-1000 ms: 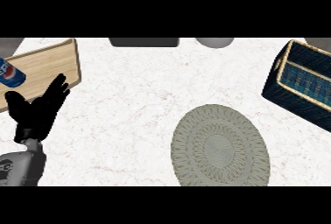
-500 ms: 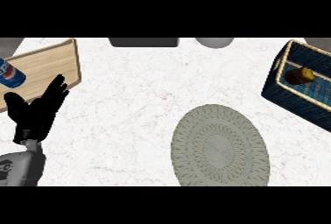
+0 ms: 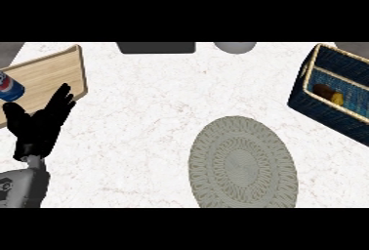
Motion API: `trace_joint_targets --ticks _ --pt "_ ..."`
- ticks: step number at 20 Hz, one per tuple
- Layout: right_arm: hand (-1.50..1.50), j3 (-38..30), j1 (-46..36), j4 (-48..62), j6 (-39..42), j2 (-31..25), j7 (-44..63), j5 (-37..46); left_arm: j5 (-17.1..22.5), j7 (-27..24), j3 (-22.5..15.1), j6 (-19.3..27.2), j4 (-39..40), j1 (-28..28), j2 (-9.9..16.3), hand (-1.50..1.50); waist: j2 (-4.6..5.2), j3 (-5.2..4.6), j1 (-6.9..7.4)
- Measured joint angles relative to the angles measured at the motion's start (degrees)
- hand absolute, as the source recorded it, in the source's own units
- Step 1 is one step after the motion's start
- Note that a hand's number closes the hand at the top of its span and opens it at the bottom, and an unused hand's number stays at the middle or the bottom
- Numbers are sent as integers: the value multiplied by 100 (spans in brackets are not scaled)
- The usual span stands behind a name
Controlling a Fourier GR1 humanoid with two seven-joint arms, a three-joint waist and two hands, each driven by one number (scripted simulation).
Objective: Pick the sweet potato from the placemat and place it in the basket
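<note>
The sweet potato (image 3: 328, 93) lies inside the basket (image 3: 317, 110) — off the placemat (image 3: 243, 163). It looks hard and lumpy, best held round its middle. The left hand (image 3: 39, 124) rests open, far left of the basket.

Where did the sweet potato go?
In the head view, the brown-orange sweet potato lies inside the dark blue woven basket at the right edge, up and right of the grey oval placemat.

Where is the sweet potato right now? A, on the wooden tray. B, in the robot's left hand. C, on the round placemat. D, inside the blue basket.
D: the sweet potato lies inside the basket, and the placemat is bare.
</note>
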Motion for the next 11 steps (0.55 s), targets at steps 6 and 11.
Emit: trace_joint_targets --ticks 6,11 --pt "-150 -1174 1018 -539 1043 -524 -56 -1409 13 72 76 21 -132 95 52 0 -16 1 -76" --pt "-150 -2055 1969 -621 2201 -900 -238 -2505 35 14 107 -13 -96 102 50 0 -10 2 -87"
